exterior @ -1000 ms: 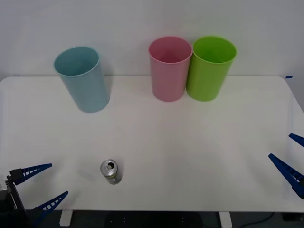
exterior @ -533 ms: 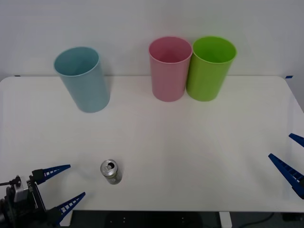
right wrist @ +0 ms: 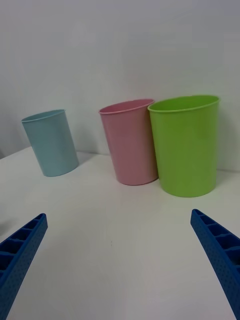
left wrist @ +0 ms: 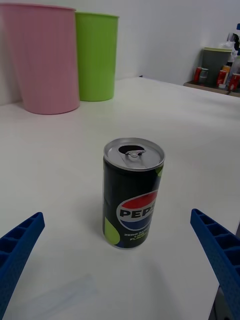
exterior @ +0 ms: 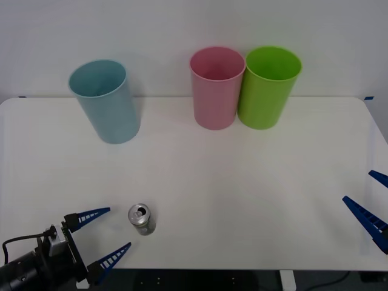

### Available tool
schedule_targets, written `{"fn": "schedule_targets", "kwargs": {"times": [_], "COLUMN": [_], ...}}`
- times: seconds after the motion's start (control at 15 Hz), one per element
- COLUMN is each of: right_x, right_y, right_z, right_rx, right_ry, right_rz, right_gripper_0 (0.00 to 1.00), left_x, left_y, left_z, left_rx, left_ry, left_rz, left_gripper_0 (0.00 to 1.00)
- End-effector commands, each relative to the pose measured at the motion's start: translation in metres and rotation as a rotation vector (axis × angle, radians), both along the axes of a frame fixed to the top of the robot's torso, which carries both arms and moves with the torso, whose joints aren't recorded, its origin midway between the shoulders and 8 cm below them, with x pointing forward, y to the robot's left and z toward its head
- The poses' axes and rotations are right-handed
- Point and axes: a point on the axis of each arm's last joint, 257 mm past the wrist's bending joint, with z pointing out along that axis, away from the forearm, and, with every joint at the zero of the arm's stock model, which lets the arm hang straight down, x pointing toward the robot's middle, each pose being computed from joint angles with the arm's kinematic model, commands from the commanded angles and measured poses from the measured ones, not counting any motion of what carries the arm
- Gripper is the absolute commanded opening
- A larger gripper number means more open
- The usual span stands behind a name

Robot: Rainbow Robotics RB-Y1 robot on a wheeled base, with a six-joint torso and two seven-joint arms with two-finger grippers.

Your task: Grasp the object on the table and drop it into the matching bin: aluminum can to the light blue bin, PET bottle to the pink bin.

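Approach step: your left gripper point(exterior: 103, 237), fingers spread, sits beside the upright aluminum can point(exterior: 141, 219); next, straddle it and pinch.

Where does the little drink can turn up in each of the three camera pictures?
Front view: the can stands upright near the table's near edge, just beyond the open left gripper.
Left wrist view: the can stands centred ahead of the fingers.
Right wrist view: not in it.
Shared landmark: the pink bin beside the lime green bin.
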Motion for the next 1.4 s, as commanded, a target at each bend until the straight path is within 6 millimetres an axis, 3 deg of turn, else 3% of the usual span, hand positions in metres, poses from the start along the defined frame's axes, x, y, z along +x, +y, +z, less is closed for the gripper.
{"fn": "schedule_targets", "kwargs": {"times": [0.07, 0.93, 1.4], "right_x": [0.0, 0.0, 0.0], "right_y": [0.0, 0.0, 0.0], "right_z": [0.0, 0.0, 0.0], "right_rx": [0.0, 0.0, 0.0], "right_ry": [0.0, 0.0, 0.0], "right_rz": [0.0, 0.0, 0.0], "right_gripper_0": [1.0, 1.0, 1.0], "left_x": [0.005, 0.045, 0.049], "left_y": [-0.008, -0.047, -0.062], "left_z": [-0.004, -0.018, -0.02], "left_rx": [0.006, -0.015, -0.026], "left_ry": [0.001, 0.008, 0.001], "left_rz": [-0.004, -0.033, -0.035], "left_gripper_0": [1.0, 1.0, 1.0]}}
